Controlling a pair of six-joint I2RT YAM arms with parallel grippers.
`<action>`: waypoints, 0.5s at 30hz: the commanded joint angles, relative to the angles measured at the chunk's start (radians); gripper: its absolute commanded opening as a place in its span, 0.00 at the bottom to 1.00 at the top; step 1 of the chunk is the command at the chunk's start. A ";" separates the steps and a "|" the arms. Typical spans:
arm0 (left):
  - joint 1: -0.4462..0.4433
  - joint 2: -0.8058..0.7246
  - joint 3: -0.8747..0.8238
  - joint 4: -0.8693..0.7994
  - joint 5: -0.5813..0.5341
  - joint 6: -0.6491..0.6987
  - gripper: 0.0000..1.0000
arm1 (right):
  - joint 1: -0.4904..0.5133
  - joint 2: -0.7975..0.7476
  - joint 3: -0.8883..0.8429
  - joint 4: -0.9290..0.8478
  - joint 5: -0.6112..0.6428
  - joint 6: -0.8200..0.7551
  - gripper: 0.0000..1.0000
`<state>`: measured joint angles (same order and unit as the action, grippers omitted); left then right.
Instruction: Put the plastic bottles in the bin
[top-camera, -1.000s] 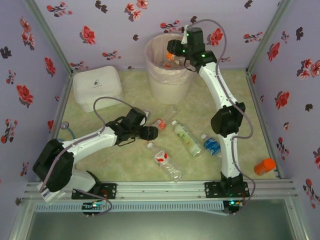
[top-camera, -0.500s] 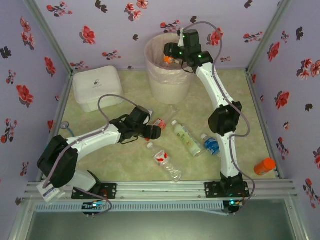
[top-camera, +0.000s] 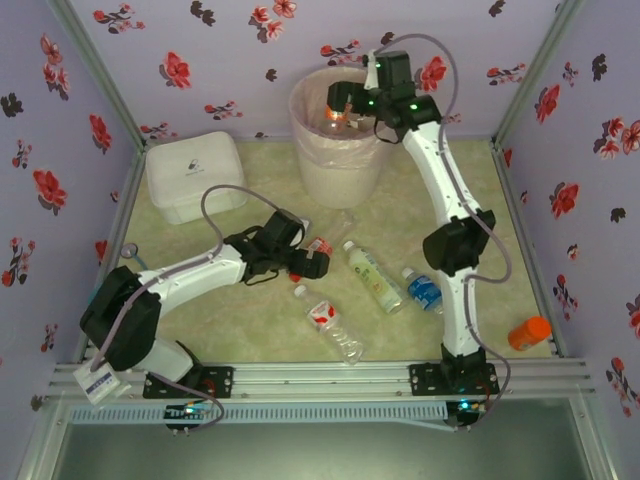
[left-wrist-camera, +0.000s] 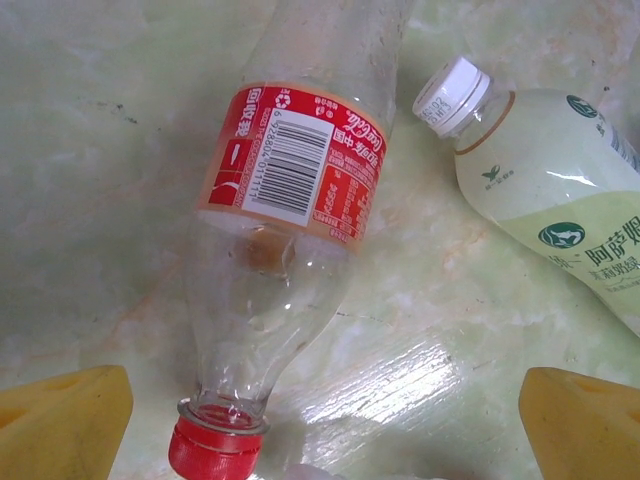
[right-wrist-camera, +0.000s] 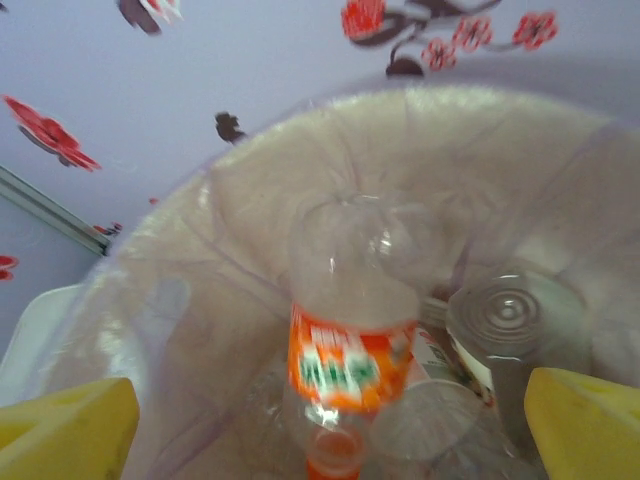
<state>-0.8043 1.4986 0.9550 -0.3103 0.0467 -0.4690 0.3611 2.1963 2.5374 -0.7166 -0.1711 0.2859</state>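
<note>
Lying on the green marbled tabletop (top-camera: 250, 325) mid-frame are plastic bottles (top-camera: 372, 277); others sit inside the pink-lined bin (top-camera: 340, 172), upper centre. Left gripper (left-wrist-camera: 325, 420) over a red-labelled bottle (left-wrist-camera: 290, 170) and right gripper (right-wrist-camera: 330, 430) above the bin gape wide, empty. Lilac floral walls (top-camera: 200, 60) surround.

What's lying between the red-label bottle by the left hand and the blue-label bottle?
One bottle: the pale-green-label bottle with a white cap, on its side between that red-label bottle and the blue-label bottle, seen in the top view.
</note>
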 joint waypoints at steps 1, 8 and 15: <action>-0.009 0.031 0.052 -0.038 -0.028 0.052 1.00 | -0.015 -0.194 -0.069 0.004 0.005 -0.048 0.99; -0.009 0.098 0.098 -0.053 -0.045 0.109 1.00 | -0.051 -0.524 -0.473 0.051 0.010 -0.076 0.99; -0.007 0.179 0.151 -0.100 -0.075 0.168 1.00 | -0.068 -0.867 -0.902 0.060 0.060 -0.071 1.00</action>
<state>-0.8055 1.6501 1.0725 -0.3622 0.0139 -0.3561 0.3000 1.4117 1.7500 -0.6559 -0.1478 0.2279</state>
